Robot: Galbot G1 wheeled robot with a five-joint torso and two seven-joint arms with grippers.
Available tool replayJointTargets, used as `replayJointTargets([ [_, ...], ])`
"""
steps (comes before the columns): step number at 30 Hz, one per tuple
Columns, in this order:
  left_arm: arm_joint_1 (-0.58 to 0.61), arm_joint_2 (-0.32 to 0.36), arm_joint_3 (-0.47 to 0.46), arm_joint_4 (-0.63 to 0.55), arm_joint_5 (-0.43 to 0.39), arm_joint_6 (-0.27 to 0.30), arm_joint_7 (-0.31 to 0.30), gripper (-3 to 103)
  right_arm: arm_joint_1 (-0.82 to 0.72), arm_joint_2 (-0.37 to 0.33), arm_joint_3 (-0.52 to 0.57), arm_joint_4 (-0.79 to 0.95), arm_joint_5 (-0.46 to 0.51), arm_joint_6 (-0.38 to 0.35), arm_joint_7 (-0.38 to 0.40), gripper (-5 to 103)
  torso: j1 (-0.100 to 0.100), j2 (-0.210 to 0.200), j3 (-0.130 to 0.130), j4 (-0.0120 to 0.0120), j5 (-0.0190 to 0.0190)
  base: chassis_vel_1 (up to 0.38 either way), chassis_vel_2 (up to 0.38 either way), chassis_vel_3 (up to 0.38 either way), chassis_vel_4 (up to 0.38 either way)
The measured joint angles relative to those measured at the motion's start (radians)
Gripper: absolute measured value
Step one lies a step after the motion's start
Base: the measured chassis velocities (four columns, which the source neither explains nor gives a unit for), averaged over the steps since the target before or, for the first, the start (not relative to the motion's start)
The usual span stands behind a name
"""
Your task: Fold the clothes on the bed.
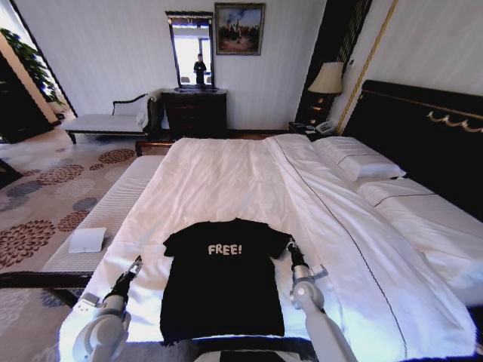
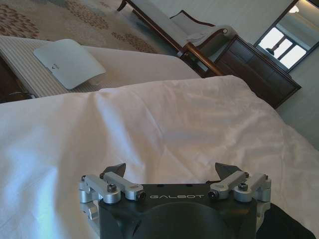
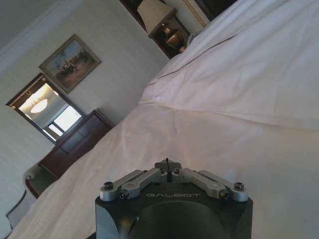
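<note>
A black T-shirt (image 1: 223, 286) printed "FREE!" lies flat and face up on the white bed (image 1: 226, 173), close to its near edge. My left gripper (image 1: 136, 264) hovers over bare sheet just left of the shirt. In the left wrist view the left gripper (image 2: 172, 169) is open, with a corner of the black shirt (image 2: 286, 224) beside it. My right gripper (image 1: 290, 247) sits at the edge of the shirt's right sleeve. Seen from the right wrist, the right gripper (image 3: 167, 167) is shut above white sheet, with no cloth visible between its fingertips.
Pillows (image 1: 358, 162) and a dark headboard (image 1: 423, 128) lie to the right. A striped bench (image 1: 121, 204) along the bed's left side carries a flat white pad (image 1: 87, 240). A dresser (image 1: 195, 113), chaise (image 1: 113, 121) and lamp (image 1: 327, 79) stand by the far wall.
</note>
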Motion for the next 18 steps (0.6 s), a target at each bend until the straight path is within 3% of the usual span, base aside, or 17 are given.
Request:
replayJointTargets([
  [18,0.007,0.006,0.001,-0.001,0.000,-0.003,0.000,100,0.022,-0.018,0.013,-0.030,-0.008,-0.006,0.023,0,0.000,0.000,0.000,0.0001,0.0001,0.000,0.000,0.000,0.000],
])
